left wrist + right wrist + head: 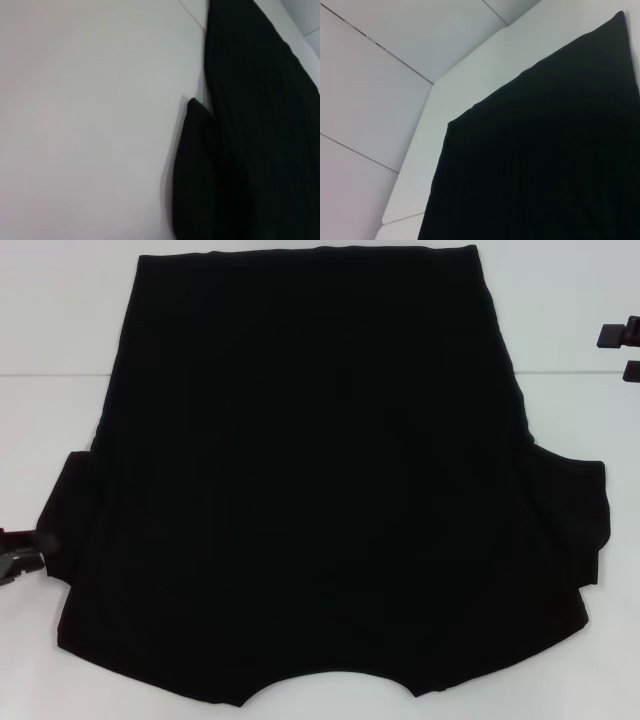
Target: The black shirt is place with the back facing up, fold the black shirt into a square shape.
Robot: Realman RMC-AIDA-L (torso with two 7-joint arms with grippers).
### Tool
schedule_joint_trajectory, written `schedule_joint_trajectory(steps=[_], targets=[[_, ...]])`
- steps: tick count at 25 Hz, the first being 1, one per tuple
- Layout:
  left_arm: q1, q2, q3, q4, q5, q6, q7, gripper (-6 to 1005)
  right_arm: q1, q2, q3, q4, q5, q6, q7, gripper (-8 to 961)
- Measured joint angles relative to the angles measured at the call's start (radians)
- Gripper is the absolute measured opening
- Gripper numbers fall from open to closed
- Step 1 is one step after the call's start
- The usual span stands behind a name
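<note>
Nearest my body, the curved neckline edge of the black shirt (320, 490) lay at the front of the white table (60, 320), the collar end toward me and the straight hem at the far side. The shirt was spread flat, plain side up (no lettering showed anywhere on it), and it covered most of the table's middle. Its two short sleeves stuck out at either side, level with the nearer half of the body. At my left, my left gripper (22, 562) sat low at the table's edge, just beside the tip of the left sleeve, and I could not tell whether it touched the cloth; only a dark and silver part of it showed, but its fingers were partly apart. My left wrist camera saw that sleeve as a rounded flap lying on the bare white surface beside the long body of the shirt. Farther off, at my right, my right gripper (625, 350) hung by the far side, well apart from the shirt, two dark fingertips showing with a clear gap between them.
</note>
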Motion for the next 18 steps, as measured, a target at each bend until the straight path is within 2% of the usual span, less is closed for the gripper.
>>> schedule_joint_trajectory(steps=[15, 18], targets=[[-0.028, 0.000, 0.024, -0.032, 0.023, -0.016, 0.002, 359, 0.000, 0.000, 0.006, 0.000, 0.006, -0.006, 0.000, 883], [-0.028, 0.000, 0.029, -0.031, 0.023, -0.017, 0.001, 245, 0.000, 0.000, 0.008, 0.000, 0.006, -0.007, 0.000, 883]])
